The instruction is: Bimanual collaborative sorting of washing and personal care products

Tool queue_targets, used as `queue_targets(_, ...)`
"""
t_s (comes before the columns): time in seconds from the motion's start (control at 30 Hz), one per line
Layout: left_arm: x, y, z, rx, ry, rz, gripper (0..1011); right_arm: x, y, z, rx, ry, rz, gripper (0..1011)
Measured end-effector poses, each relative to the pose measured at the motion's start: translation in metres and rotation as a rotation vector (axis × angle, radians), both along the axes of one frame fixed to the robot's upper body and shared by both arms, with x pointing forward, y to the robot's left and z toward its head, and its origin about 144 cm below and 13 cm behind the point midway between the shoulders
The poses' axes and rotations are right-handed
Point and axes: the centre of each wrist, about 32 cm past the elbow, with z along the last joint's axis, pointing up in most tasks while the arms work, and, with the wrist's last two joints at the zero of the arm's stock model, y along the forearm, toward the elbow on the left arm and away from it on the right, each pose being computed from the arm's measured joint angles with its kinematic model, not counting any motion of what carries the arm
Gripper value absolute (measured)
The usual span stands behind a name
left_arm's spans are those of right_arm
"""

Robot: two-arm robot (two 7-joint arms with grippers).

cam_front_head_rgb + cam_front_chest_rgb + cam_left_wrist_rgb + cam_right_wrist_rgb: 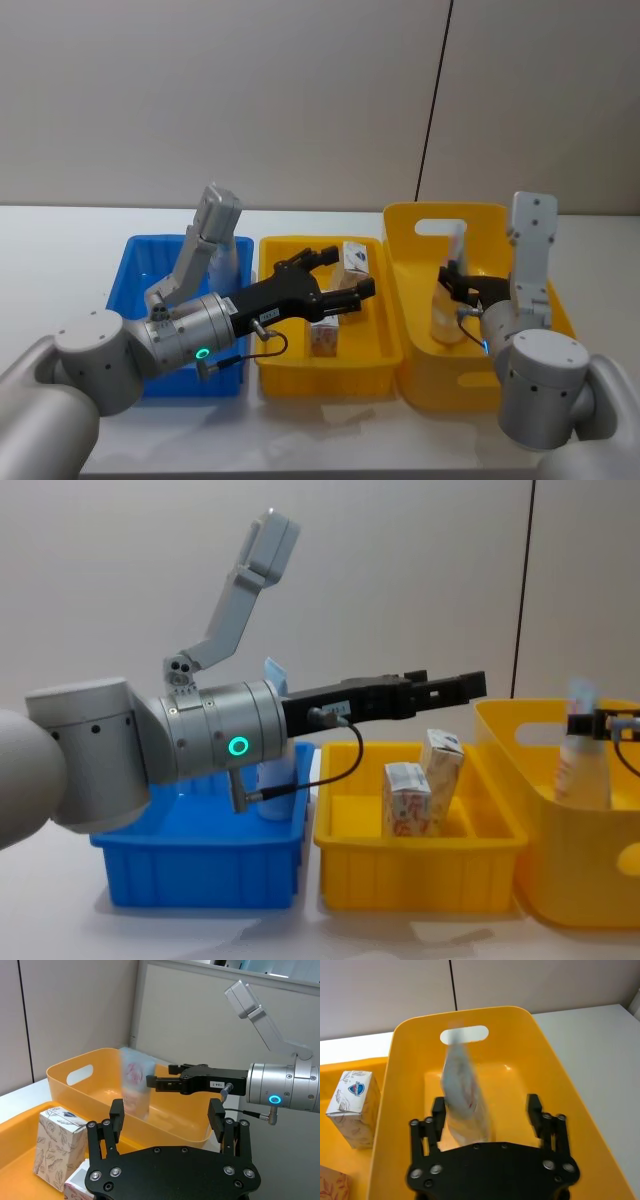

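Looking down from the head view: left gripper [338,285] hangs over the middle yellow tray [320,376], jaws spread wide and empty, above two cream cartons [325,338]. The right gripper [458,285] sits inside the deep yellow bin [440,388], beside a pale squeeze tube [447,300] standing there. Sorting seems to run cartons to the tray, tubes to the bins. Left wrist view: own fingers well apart, nothing between them; right gripper beyond, level with the squeeze tube's upper half. Right wrist view: fingers wide, squeeze tube between them, nearer one finger, leaning, not pinched, so no grasp in force. Chest view: left gripper reaches across above the cartons without touching them; a second tube [275,785] stands in the blue bin [200,872] behind the left arm.
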Motion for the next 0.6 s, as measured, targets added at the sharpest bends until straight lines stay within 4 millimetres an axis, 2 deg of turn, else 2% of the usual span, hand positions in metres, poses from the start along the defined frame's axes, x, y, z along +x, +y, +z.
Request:
queue_targets(0.1,0.0000,0.0000,0.0000,0.000,0.000,0.000,1001,0.0000,0.0000,-0.0001,0.000,0.001,-0.001,1004)
queue_targets(0.6,0.0000,0.0000,0.0000,0.000,0.000,0.000,1001,-0.0018,-0.0004,0.0029,0.021,-0.050,0.013,1004)
